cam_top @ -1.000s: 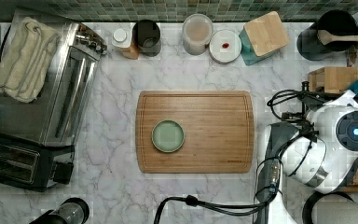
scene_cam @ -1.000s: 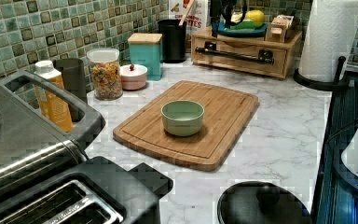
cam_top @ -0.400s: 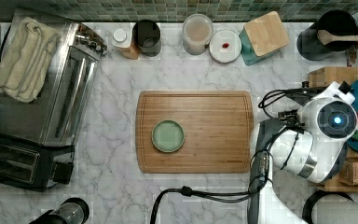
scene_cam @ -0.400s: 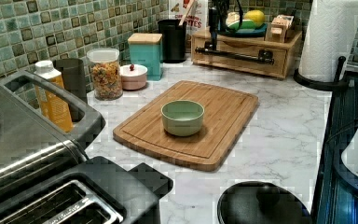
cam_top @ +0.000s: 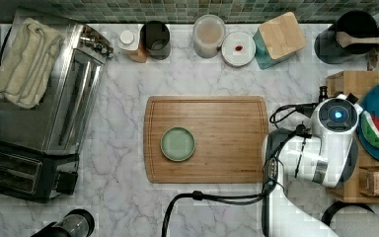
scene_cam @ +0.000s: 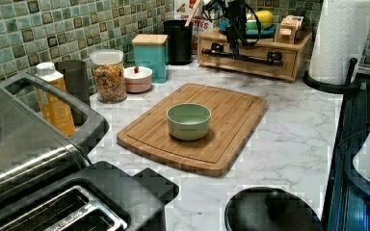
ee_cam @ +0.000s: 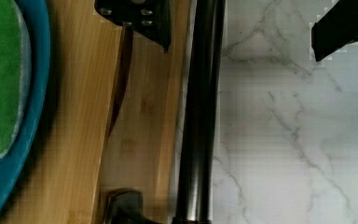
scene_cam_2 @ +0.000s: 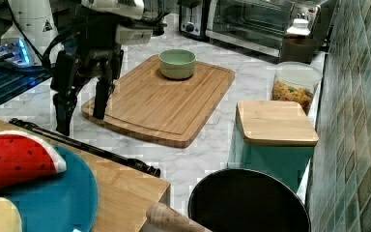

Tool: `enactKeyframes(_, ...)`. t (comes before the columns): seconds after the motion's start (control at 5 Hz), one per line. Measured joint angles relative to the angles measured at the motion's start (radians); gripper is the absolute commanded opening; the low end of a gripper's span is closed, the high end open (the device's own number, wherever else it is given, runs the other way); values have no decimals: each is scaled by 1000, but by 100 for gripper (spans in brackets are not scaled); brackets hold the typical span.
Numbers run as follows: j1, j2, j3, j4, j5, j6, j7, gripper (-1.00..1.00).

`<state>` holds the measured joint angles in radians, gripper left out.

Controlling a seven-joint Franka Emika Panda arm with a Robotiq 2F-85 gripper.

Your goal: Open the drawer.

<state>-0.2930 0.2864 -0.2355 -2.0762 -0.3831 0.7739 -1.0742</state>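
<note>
Drawer [scene_cam: 250, 57] at far end of marble table [scene_cam: 289, 139] in left view, light-wood box w/ long black bar handle [scene_cam: 243, 57] across its front; looks shut, front flush w/ box. Blue plate [scene_cam_2: 53, 193] on top w/ watermelon slice [scene_cam_2: 14, 162]. In top view, drawer unit [cam_top: 355, 81] at the top view's right edge, partly under arm [cam_top: 325, 148].

Pincer [scene_cam_2: 82, 108] right at handle [scene_cam_2: 84, 147] in right view: fingers [scene_cam_2: 100, 99] wide apart, pointing down, one either side of bar, nothing gripped. Wrist view same: one finger [ee_cam: 140, 18] over wood top, other [ee_cam: 342, 25] over marble, bar [ee_cam: 200, 112] running between, not touching either. In left view, pincer [scene_cam: 235, 36] sits just above handle, cables looped round it.

Cutting board [cam_top: 206, 139] mid-table w/ green bowl [cam_top: 177, 143] on it, well apart from drawer. Along tiled wall: teal canister w/ wood lid [scene_cam: 150, 57], cereal jar [scene_cam: 108, 76], black cup [scene_cam: 178, 41]. Paper towel roll [scene_cam: 343, 41] beside drawer at the left view's right. Toaster oven [cam_top: 54, 94] at the top view's left.
</note>
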Motion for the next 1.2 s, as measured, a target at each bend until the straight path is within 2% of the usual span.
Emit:
enactKeyframes(0.2, -19, 1, -1, -8, 17, 46, 4, 100)
enactKeyframes(0.4, -34, 1, -4, 0, 80, 30, 4, 100)
enactKeyframes(0.8, -37, -8, 0, -20, 161, 21, 52, 100)
enactKeyframes(1.0, -38, -8, 0, -35, 164, 66, 52, 100)
enactKeyframes(1.2, -37, 4, -6, -51, 164, 226, 47, 100)
